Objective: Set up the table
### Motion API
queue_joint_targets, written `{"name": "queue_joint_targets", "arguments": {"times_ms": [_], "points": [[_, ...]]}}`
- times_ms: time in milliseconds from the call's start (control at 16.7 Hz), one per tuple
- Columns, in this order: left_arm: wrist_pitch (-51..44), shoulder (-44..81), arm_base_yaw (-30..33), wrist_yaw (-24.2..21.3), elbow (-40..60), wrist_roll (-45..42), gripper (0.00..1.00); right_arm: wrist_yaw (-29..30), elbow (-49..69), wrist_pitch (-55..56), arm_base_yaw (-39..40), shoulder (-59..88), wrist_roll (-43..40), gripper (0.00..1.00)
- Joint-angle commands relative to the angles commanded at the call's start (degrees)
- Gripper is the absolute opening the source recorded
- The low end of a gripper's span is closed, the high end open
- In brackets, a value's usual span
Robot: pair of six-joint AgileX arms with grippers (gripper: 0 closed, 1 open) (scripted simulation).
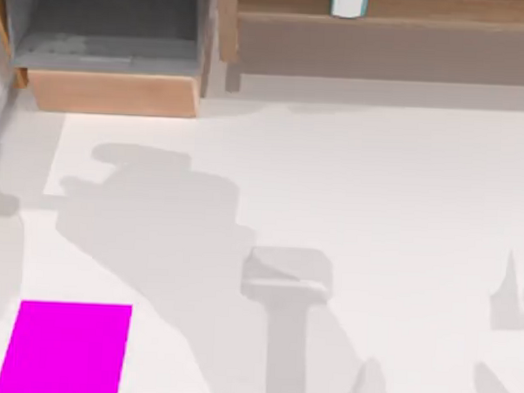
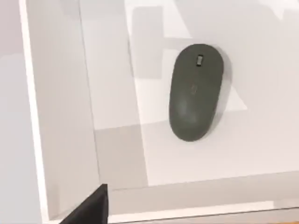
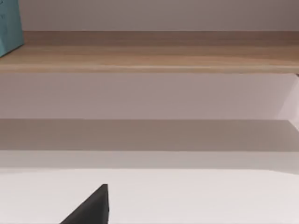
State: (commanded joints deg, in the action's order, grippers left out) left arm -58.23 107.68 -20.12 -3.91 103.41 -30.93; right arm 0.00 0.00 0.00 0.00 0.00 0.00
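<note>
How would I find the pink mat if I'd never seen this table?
Start with the big white table, seen from above. Go to its near left corner, far from the wooden shelf along the back. The mat lies flat there: a small rectangle in bright magenta, the one vivid colour on the pale surface.

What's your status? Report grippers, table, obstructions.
Left gripper above dark mouse. Right gripper low, facing wooden shelf unit. Table: magenta mat at top view's lower left.
</note>
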Motion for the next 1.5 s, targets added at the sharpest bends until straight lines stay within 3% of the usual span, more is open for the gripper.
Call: {"name": "queue_joint_targets", "arguments": {"times_ms": [300,600,1140,1500], "points": [[-14.36,28.56,-0.48,-0.47,26.73,-4.66,1.00,0.00,0.00,0.00,0.00,0.00,0.00,1.00],[-22.03,43.38,0.35,-0.27,42.77,-7.83,1.00,0.00,0.00,0.00,0.00,0.00,0.00,1.00],[-23.62,44.68,0.22,-0.14,45.29,-8.53,1.00,0.00,0.00,0.00,0.00,0.00,0.00,1.00],[-32.66,35.86,0.98,-0.41,46.30,-8.26,1.00,0.00,0.00,0.00,0.00,0.00,0.00,1.00]]}}
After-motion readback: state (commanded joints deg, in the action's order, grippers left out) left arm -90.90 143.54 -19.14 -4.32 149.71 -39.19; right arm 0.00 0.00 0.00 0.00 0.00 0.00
